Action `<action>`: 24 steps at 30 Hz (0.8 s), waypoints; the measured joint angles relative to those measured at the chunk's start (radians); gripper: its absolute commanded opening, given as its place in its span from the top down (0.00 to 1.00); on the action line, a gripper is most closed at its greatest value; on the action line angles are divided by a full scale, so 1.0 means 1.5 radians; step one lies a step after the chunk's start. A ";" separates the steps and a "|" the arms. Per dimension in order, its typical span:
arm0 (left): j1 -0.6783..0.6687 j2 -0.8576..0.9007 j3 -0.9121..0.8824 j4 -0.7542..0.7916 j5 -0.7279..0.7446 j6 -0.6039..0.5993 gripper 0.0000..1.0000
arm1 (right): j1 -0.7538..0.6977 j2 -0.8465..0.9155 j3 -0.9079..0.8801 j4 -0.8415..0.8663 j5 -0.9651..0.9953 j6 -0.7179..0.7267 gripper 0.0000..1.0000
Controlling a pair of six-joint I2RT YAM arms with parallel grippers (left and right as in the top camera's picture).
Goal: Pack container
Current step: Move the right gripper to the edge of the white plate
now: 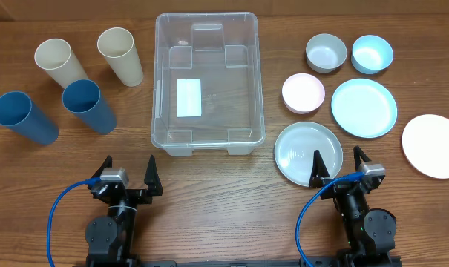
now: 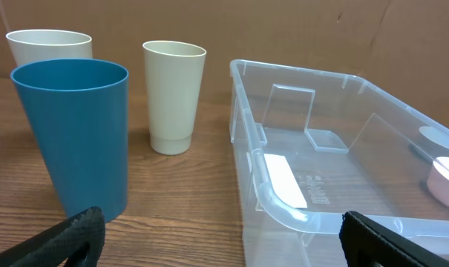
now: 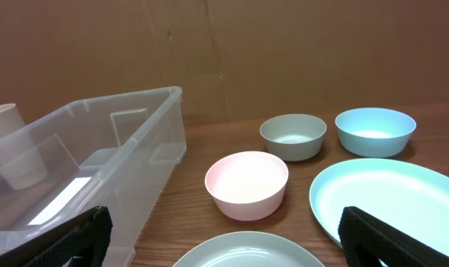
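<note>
The clear plastic container (image 1: 206,83) stands empty at the table's middle, white label on its bottom; it also shows in the left wrist view (image 2: 343,185) and the right wrist view (image 3: 83,163). Left of it stand two cream cups (image 1: 122,55) (image 1: 61,63) and two blue cups (image 1: 89,106) (image 1: 24,117). Right of it lie a grey bowl (image 1: 326,53), a light blue bowl (image 1: 372,54), a pink bowl (image 1: 303,93), a light blue plate (image 1: 364,107), a grey-green plate (image 1: 307,152) and a white plate (image 1: 432,146). My left gripper (image 1: 129,178) and right gripper (image 1: 337,169) are open and empty near the front edge.
A brown cardboard wall (image 3: 283,52) backs the table. Bare wood (image 1: 224,200) lies between the two arms in front of the container.
</note>
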 measured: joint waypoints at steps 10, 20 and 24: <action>0.000 0.000 0.000 0.000 0.000 0.000 0.00 | 0.000 0.128 0.331 -0.343 -0.002 0.037 0.00; 0.000 0.000 0.000 0.000 0.000 0.000 0.00 | 0.000 0.691 0.676 -0.609 -0.099 0.068 0.00; 0.000 0.000 0.000 0.000 0.000 0.000 0.00 | -0.001 0.806 0.677 -0.641 -0.106 0.075 0.00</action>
